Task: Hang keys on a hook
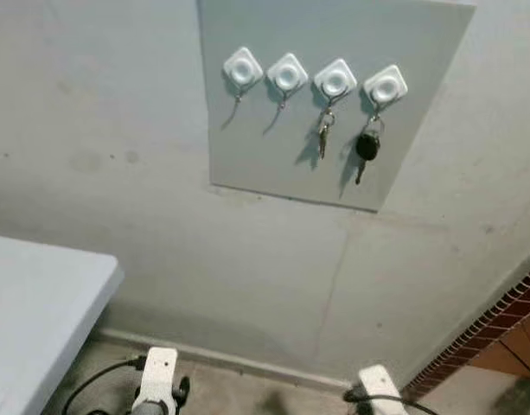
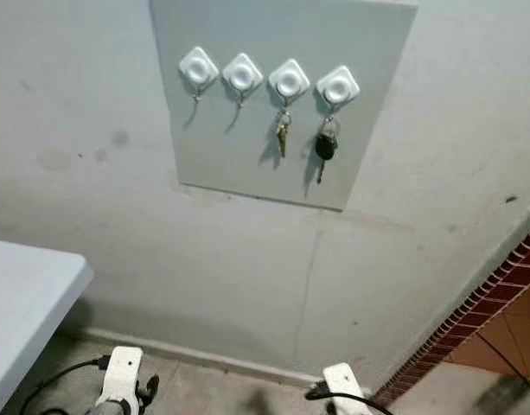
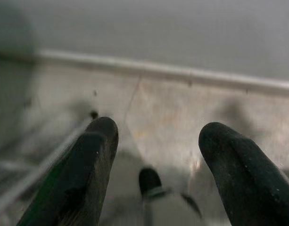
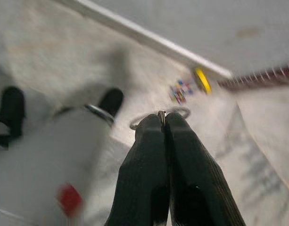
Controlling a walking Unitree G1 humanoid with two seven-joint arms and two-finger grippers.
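Observation:
A grey board [image 1: 273, 156] on the wall carries a row of white square hooks. The two left hooks [image 1: 243, 67] [image 1: 287, 73] are bare. A silver key [image 1: 323, 138] hangs from the third hook [image 1: 335, 79], and a black-headed key [image 1: 367, 147] from the fourth hook [image 1: 385, 86]. Both arms hang low, far below the board: left arm [image 1: 156, 380], right arm [image 1: 381, 385]. My right gripper [image 4: 162, 117] is shut on a thin metal key ring [image 4: 179, 111] that sticks out past its tips. Over the floor, my left gripper [image 3: 153, 132] is open and holds nothing.
A white table [image 1: 31, 311] juts in at the lower left. A brick-edged step or wall [image 1: 498, 328] runs along the lower right. A baseboard [image 1: 247, 359] lines the foot of the wall. Small coloured bits [image 4: 182, 89] lie on the floor.

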